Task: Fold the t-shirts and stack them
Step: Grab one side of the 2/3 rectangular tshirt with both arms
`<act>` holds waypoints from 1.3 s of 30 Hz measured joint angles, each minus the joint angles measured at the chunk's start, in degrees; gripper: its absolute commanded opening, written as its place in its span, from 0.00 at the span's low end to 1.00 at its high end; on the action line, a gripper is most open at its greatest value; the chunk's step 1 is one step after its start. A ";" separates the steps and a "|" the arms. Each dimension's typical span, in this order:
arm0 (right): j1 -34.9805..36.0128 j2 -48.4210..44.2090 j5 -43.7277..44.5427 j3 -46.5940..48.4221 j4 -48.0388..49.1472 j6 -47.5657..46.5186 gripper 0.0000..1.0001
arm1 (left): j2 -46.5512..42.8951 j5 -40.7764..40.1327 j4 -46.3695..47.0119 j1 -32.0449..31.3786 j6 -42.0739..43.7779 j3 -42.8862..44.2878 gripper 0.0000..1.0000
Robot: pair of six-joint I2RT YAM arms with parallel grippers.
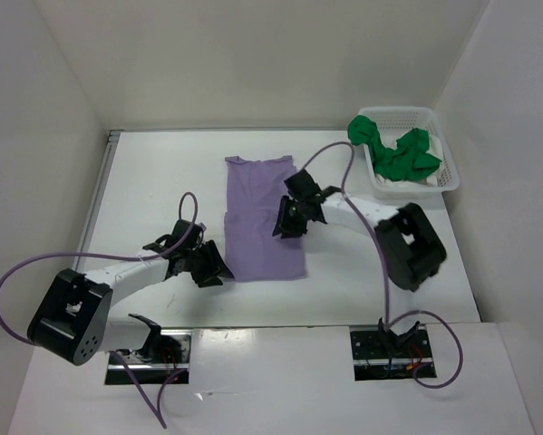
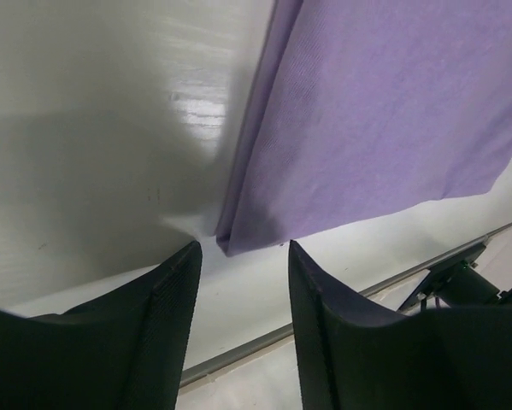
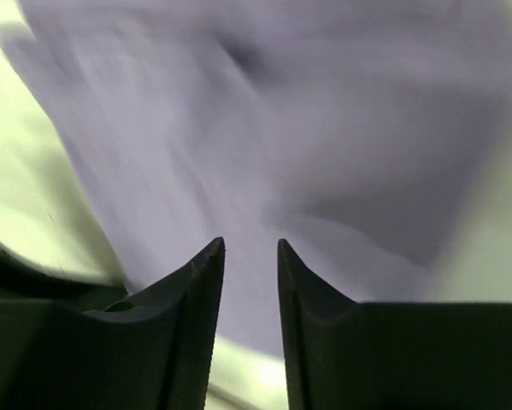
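Note:
A pale lavender t-shirt (image 1: 253, 204) lies flat on the table as a long folded strip. My left gripper (image 1: 209, 263) stands open at its near left corner. In the left wrist view that corner of the lavender shirt (image 2: 384, 111) lies just beyond my left gripper (image 2: 243, 248), with nothing between the jaws. My right gripper (image 1: 289, 217) hovers over the strip's right edge. The right wrist view is blurred: my right gripper (image 3: 250, 243) is open above the lavender cloth (image 3: 324, 128), holding nothing. A bright green t-shirt (image 1: 402, 156) lies crumpled in the basket.
The white mesh basket (image 1: 452, 181) stands at the back right of the white table (image 1: 162, 181). White walls close in the left, back and right sides. A metal rail (image 2: 409, 278) runs along the table's near edge. Purple cables loop from both arms.

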 measured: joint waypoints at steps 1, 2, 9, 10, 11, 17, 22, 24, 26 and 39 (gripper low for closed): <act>0.00 -4.15 0.02 -4.59 0.22 0.66 0.41 | 0.50 0.13 0.39 0.00 -0.09 0.11 0.50; 0.00 -8.31 0.28 -8.57 0.04 1.33 0.46 | 1.11 0.44 0.79 0.02 -0.28 0.31 0.49; 0.00 -26.21 1.66 -27.56 1.09 7.17 0.53 | 2.99 0.24 2.21 0.02 -1.27 0.76 0.35; 0.00 -26.51 1.75 -29.09 1.11 7.67 0.53 | 3.08 -0.04 2.21 0.02 -1.29 0.79 0.33; 0.00 -26.34 1.75 -30.25 1.18 8.26 0.53 | 3.15 -0.26 2.21 0.02 -1.29 0.81 0.30; 0.00 -22.12 0.76 -31.23 3.58 9.31 0.33 | 3.67 -1.18 1.81 0.02 -1.25 1.16 0.18; 0.00 -20.04 -0.48 -31.23 6.12 9.66 0.07 | 4.66 -1.51 1.33 0.02 -0.90 1.97 0.05; 0.04 -19.91 -0.98 -31.23 6.56 9.73 0.01 | 4.83 -1.55 0.70 0.02 -0.50 2.38 0.01; 0.94 -20.13 -0.96 -31.30 6.54 10.21 0.00 | 4.55 -1.73 -0.11 0.02 0.37 2.58 0.00; 3.39 -41.83 -4.48 -31.08 -6.10 15.21 0.00 | -11.98 0.07 -21.99 -0.31 2.45 12.24 0.00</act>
